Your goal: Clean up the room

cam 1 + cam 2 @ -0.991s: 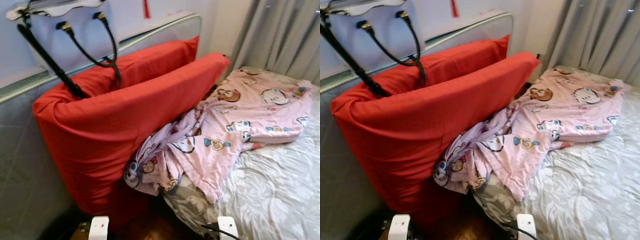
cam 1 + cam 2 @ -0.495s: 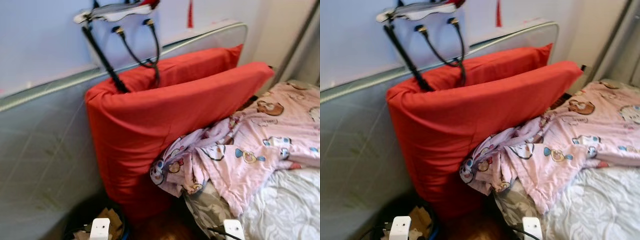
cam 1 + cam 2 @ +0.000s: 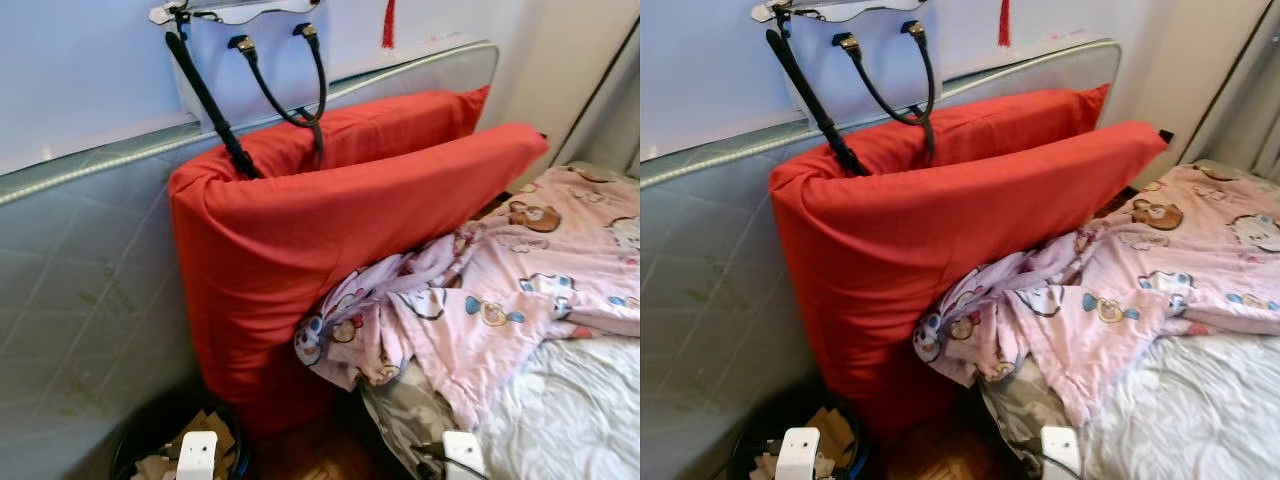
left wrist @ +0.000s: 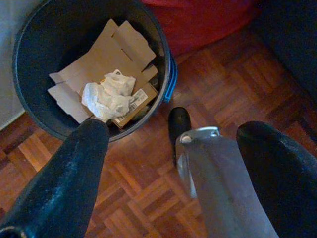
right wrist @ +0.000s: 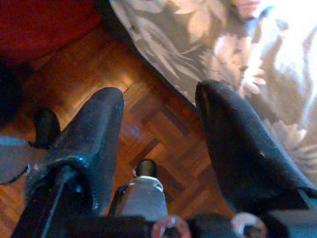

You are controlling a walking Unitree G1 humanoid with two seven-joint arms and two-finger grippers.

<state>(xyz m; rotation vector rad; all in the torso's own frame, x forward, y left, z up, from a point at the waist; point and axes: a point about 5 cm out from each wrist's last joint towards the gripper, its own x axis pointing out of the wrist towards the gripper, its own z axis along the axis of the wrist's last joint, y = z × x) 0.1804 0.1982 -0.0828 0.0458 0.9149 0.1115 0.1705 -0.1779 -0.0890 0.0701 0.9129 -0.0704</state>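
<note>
While both grippers, left (image 4: 173,163) and right (image 5: 158,144), hang released, you risk snagging pink blanket (image 3: 480,300), frame centre right, dragging it off bed (image 3: 570,410) onto floor.

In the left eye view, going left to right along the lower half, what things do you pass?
Grey quilted mattress standing on edge → black bin of cardboard → red cushion → pink cartoon-print blanket → bed sheet.
</note>
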